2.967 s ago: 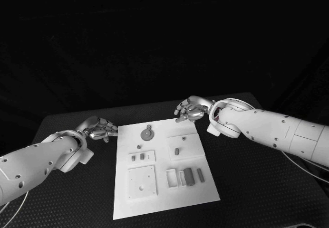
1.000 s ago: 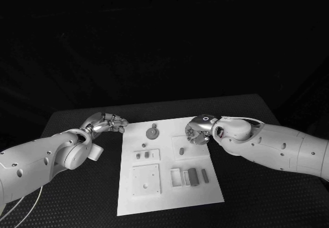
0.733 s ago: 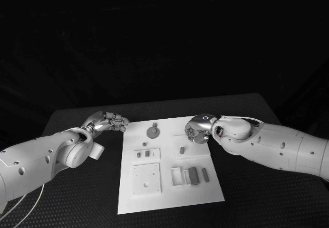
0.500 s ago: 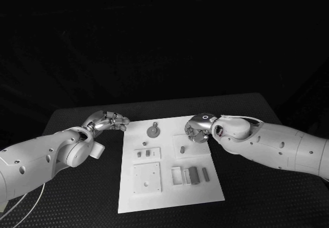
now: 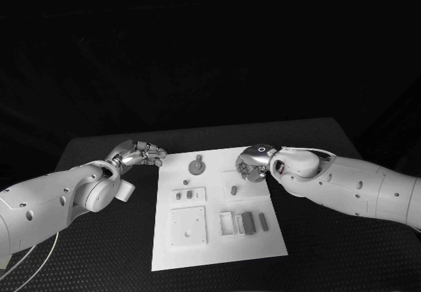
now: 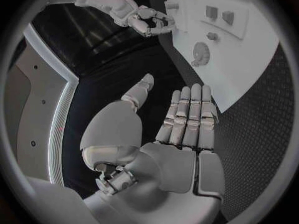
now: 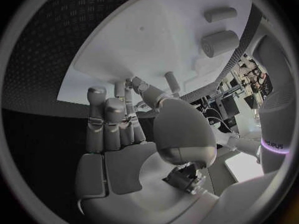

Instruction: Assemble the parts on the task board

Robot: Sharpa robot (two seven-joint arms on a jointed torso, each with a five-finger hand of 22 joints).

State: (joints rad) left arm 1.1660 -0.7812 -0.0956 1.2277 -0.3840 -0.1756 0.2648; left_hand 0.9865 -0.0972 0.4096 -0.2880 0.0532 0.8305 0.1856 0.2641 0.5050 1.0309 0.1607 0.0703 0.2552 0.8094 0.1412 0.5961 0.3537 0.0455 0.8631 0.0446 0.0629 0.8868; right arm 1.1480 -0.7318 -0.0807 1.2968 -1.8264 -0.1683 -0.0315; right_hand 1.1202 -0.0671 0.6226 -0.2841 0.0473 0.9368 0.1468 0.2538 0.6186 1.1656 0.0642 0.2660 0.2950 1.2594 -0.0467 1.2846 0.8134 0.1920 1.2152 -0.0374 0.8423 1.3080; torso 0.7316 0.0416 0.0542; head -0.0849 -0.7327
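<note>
Right hand (image 5: 252,164), fingers apart and empty, hovers over the task board (image 5: 219,243) near its far edge, apparently poised to pick a part; left hand (image 5: 138,154) waits open beside the board.

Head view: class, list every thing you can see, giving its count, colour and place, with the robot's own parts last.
Table: one, black, under everything.
Task board: one, white, in the middle of the table.
Round part: one, grey, at the board's far end.
Oval part: one, grey, on a raised plate beside the right hand.
Small parts: three, grey, on the board's left side.
Bar parts: several, grey and white, on the board's near right.
Left hand: one, silver, over the table left of the board, holding nothing.
Right hand: one, silver, over the board's far right.
</note>
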